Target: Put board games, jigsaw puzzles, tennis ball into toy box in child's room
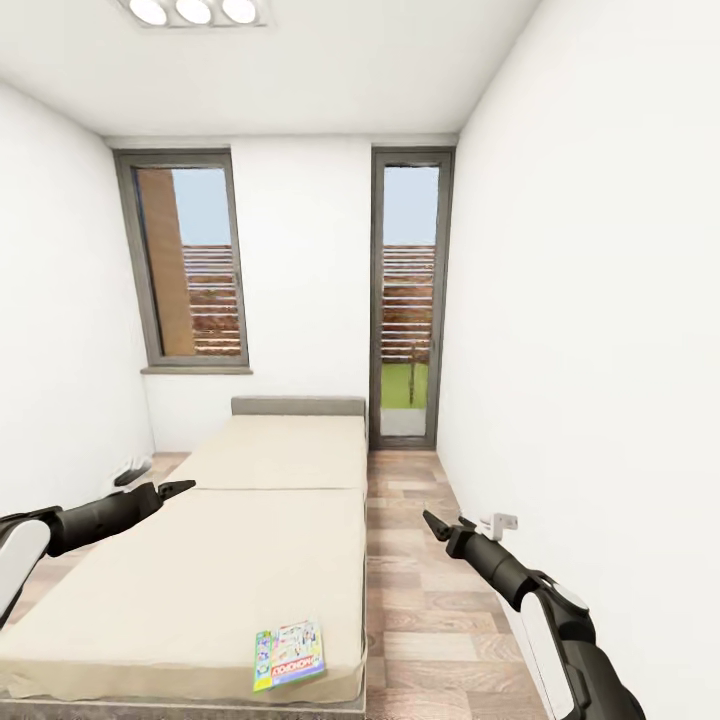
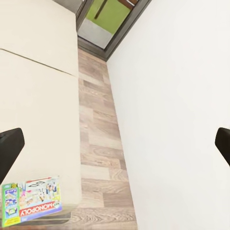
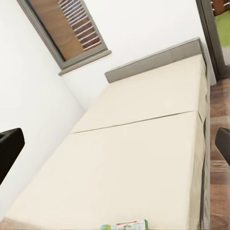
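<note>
Monopoly box point(image 1: 289, 653) lies flat on the bed point(image 1: 230, 560), at its near corner beside the wood floor point(image 1: 430, 600) (print facing up). Left gripper point(image 1: 176, 489) hovers over the bed's far-side edge, released, holding nothing. Right gripper point(image 1: 436, 526) hangs over the floor, released, well apart from the box.

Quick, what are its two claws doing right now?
Left gripper: open, holding nothing.
Right gripper: open, holding nothing.

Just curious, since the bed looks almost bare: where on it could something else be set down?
Nearly all the bed is bare, from the grey headboard past the seam. Only the near corner by the wood floor is taken, by the Monopoly box.
</note>
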Controlling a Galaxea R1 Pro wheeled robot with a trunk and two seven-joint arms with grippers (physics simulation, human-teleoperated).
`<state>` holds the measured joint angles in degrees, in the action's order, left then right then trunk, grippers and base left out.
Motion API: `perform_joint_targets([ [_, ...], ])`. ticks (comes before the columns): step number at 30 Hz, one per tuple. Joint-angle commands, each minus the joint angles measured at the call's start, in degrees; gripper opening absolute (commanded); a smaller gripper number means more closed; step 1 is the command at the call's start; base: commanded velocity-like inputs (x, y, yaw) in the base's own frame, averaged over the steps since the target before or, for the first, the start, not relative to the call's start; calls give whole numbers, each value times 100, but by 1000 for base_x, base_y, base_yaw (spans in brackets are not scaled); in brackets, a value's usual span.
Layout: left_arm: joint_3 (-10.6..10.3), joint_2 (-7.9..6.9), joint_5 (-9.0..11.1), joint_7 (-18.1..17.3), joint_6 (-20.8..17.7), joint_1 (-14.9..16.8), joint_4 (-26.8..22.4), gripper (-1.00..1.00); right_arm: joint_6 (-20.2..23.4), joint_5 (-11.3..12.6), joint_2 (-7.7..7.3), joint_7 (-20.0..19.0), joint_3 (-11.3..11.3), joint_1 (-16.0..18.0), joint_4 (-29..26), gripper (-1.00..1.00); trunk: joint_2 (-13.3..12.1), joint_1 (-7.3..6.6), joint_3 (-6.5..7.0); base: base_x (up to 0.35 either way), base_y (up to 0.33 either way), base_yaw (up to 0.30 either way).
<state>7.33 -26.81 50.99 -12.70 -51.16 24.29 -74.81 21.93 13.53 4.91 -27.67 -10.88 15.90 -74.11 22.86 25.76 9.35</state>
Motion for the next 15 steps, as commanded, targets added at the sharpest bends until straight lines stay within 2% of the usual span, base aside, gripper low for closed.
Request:
perform_joint_targets([
  [1, 8, 1, -28, -39, -26, 3, 2, 100, 57, 50, 7, -19, -18, 6, 25, 100, 6, 2, -13, 0, 0, 0],
  [15, 15, -5, -28, -40, -34, 1, 2, 100, 66, 64, -4, 113, -27, 44, 302, 100, 6, 2, -144, -2, 2, 0],
])
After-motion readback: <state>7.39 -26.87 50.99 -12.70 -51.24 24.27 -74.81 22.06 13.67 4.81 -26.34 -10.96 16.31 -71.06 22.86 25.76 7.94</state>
